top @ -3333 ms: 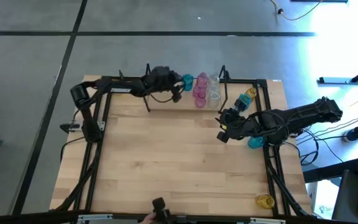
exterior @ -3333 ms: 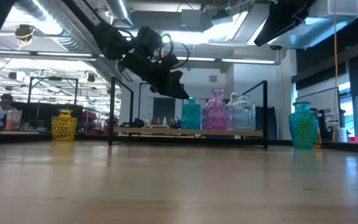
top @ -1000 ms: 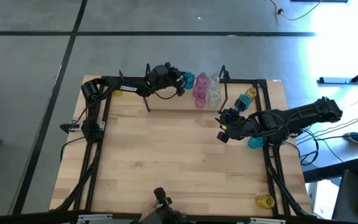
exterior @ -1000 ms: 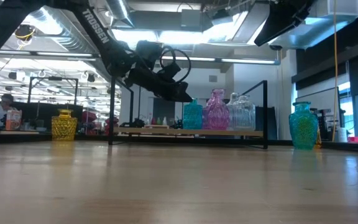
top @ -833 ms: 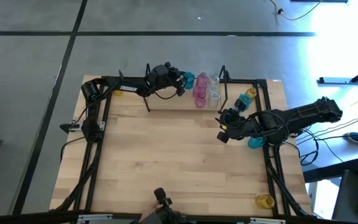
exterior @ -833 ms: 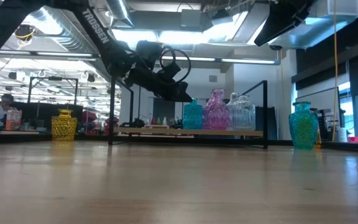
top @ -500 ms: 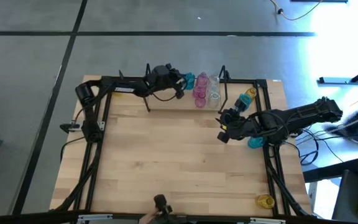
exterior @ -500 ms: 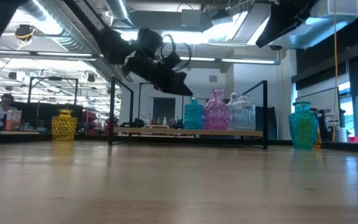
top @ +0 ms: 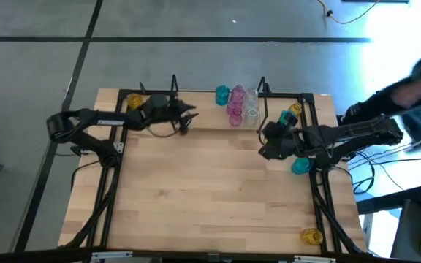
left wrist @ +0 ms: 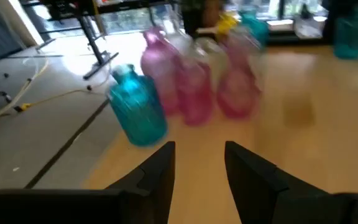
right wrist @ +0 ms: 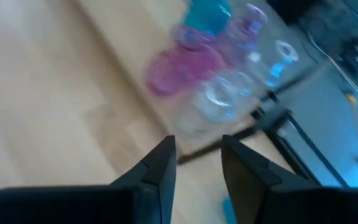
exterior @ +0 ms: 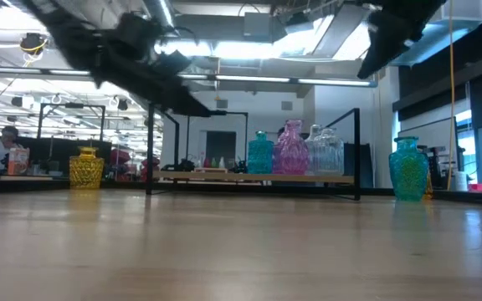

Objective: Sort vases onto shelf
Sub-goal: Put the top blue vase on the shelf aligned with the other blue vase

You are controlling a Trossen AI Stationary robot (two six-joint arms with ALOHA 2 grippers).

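On the shelf (top: 196, 98) at the table's back stand a teal vase (top: 221, 93), pink vases (top: 234, 111) and clear vases (top: 251, 102). In the low view they line up as teal vase (exterior: 259, 155), pink vase (exterior: 291, 149) and clear vase (exterior: 325, 152). My left gripper (top: 186, 114) hangs left of the group, open and empty; its wrist view shows the teal vase (left wrist: 138, 113) and pink vases (left wrist: 194, 93) ahead. My right gripper (top: 265, 142) hovers right of the shelf, open and empty, with the pink vases (right wrist: 179, 68) and a clear vase (right wrist: 219, 99) in front of it.
Loose vases stand on the tabletop: a yellow one (top: 134, 101) at the back left, a yellow one (top: 292, 113) and a teal one (top: 300, 166) by the right arm, and a yellow one (top: 311, 236) at the front right. A dark blurred shape (top: 408, 84) crosses the right edge.
My left gripper has drawn back to the left, away from the teal vase on the shelf. The right gripper has turned slightly. A dark blur has appeared at the right edge.
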